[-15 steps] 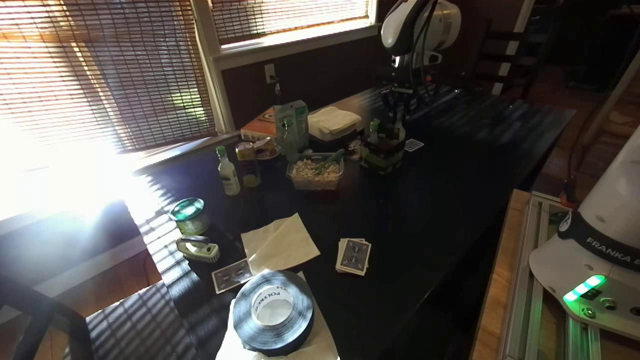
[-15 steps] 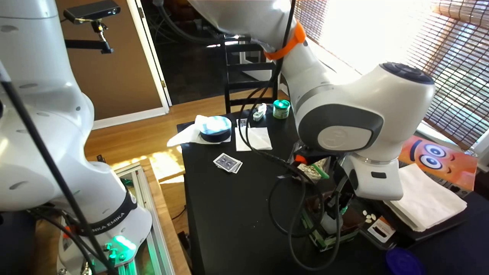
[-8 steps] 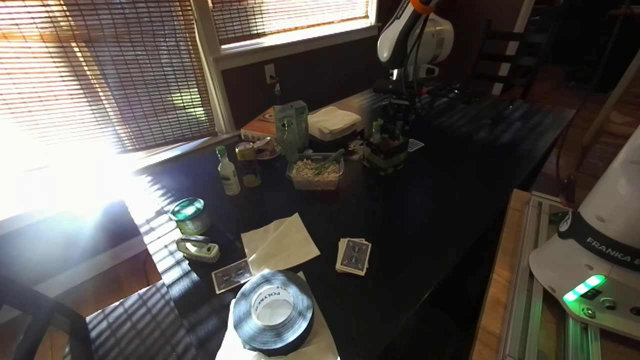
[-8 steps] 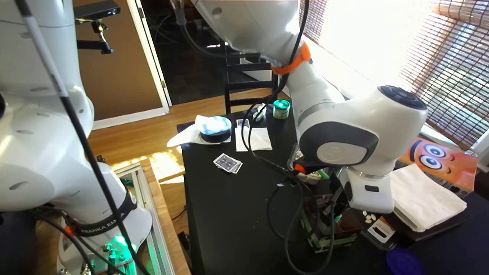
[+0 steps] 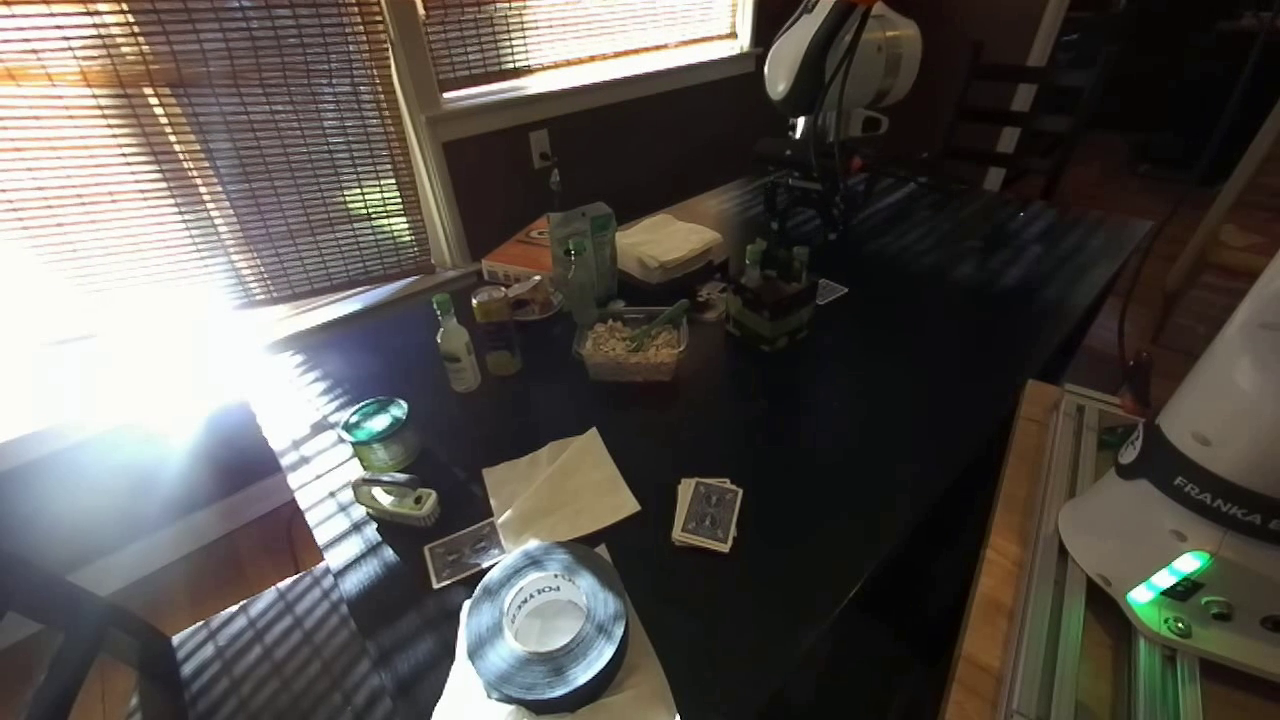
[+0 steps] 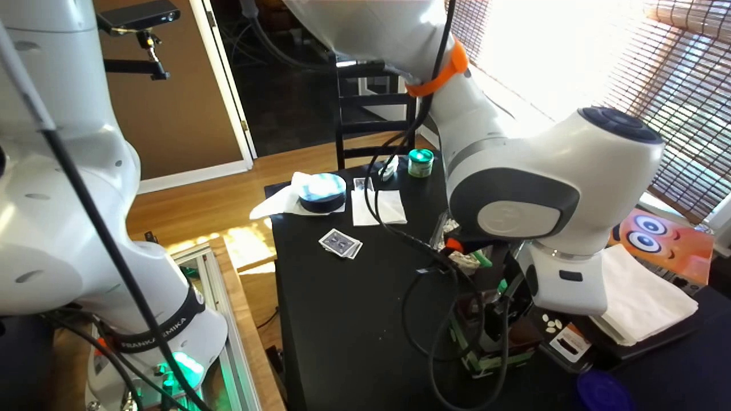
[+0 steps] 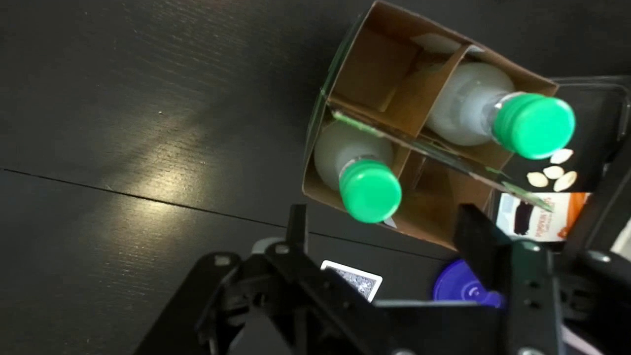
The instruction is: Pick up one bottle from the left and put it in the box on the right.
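Observation:
The box (image 7: pixel 377 64) is a divided carton with brown inner walls; in both exterior views it shows green sides (image 5: pixel 770 325). In the wrist view one green-capped bottle (image 7: pixel 371 191) stands in its near-left compartment, and another bottle (image 7: pixel 537 125) in the compartment diagonally across. On the left, in an exterior view, a labelled bottle (image 5: pixel 457 350) and a clear bottle (image 5: pixel 577 285) stand on the table. My gripper (image 7: pixel 382 219) is open above the box, fingers wide apart and holding nothing. The near bottle's cap shows beyond the gap between them.
Beside the box are a tub of flakes (image 5: pixel 633 345), a stack of white napkins (image 6: pixel 639 294), a purple lid (image 7: pixel 458 281) and a playing card (image 7: pixel 352 278). A can (image 5: pixel 497 335), a tape roll (image 5: pixel 546 625) and a card stack (image 5: pixel 708 512) lie further off.
A bottle that was in my gripper over the box has gone down into it and been let go. The gripper has opened and risen above the box.

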